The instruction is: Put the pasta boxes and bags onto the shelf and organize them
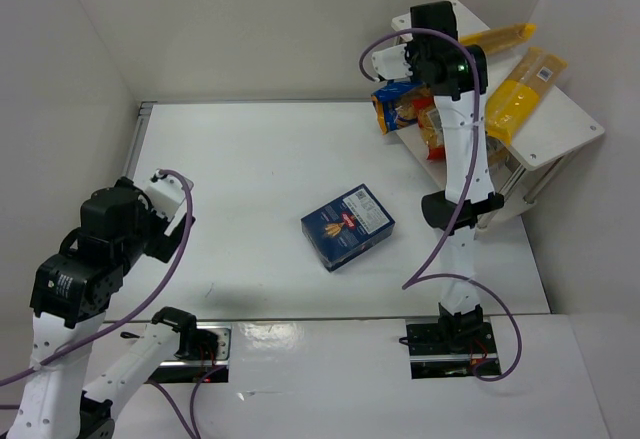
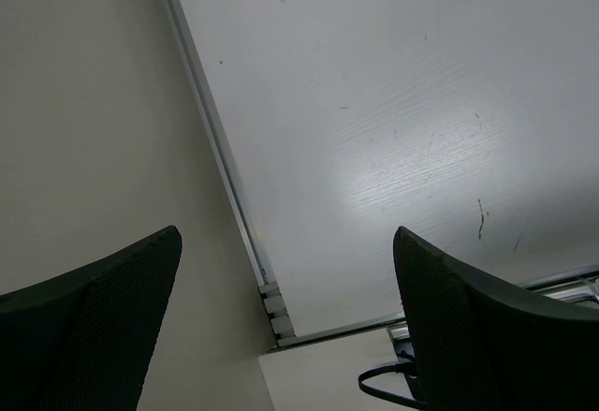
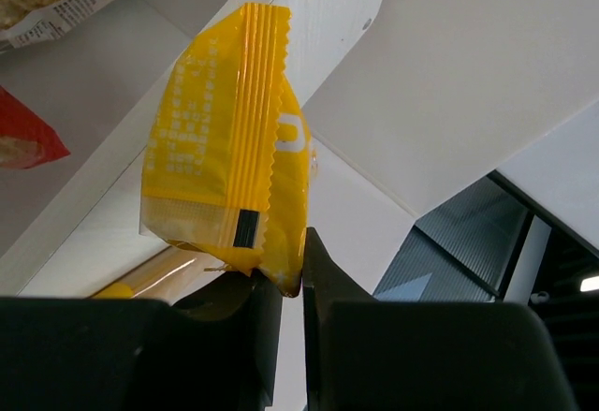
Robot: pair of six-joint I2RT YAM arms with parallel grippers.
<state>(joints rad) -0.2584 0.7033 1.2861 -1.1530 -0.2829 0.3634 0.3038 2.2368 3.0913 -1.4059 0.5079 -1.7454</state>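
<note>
The right arm point(image 1: 462, 149) extends to the far right corner of the table point(image 1: 250, 159), where the shelf point(image 1: 565, 139) stands. The right fingers point(image 3: 328, 285) are pressed together on the crimped end of a yellow bag point(image 3: 225, 139), pinching it at its lower corner. In the overhead view, this yellow bag lies along the far side of the shelf top. A second yellow bag point(image 1: 525, 94) lies just beside it on the near side. A blue bag point(image 1: 392, 104) and a red bag point(image 1: 435, 134) sit at the left side of the shelf, partly hidden by the arm; which level they occupy cannot be told. The blue box point(image 1: 347, 226) lies flat near the middle of the table, well apart from the shelf. The left arm point(image 1: 100, 249) is at the near left. The left fingers point(image 2: 94, 317) are spread wide, holding nothing, above the left edge of the table.
</note>
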